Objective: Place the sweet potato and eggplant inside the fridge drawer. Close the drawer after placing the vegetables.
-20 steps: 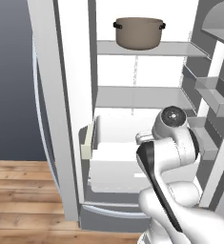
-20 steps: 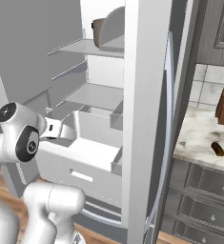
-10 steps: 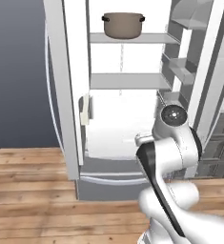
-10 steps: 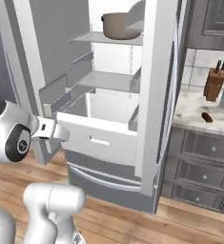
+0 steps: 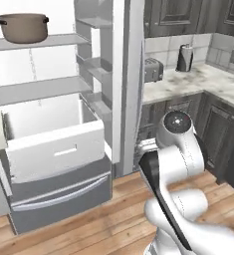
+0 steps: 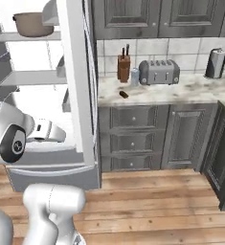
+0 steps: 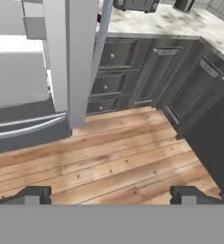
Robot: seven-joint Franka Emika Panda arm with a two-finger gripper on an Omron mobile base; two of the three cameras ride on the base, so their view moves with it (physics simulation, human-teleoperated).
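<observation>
The small dark oblong vegetable lies on the marble table in the right base view, just in front of the wooden knife block and to the left of the grey four-slot toaster. It is too small here to tell whether it is the sweet potato or the eggplant; you cannot make out a second vegetable.

Judge either one as light, firm and rounded. The eggplant's glossy skin is likely to slip, and the tuber's dull skin should grip better. Take hold across the thick middle, with the jaws square to the long axis, so the piece cannot roll or squirt out endways.

The wide white box-shaped fridge drawer stands pulled out below the fridge shelves in the left base view; nothing can be made out inside it, though its floor is hidden. A brown pot sits on the top shelf.

The gripper points down at the wooden floor beside the dark cabinets, with the jaws spread wide and nothing between them. Expect to bring the arm to the table first.
</observation>
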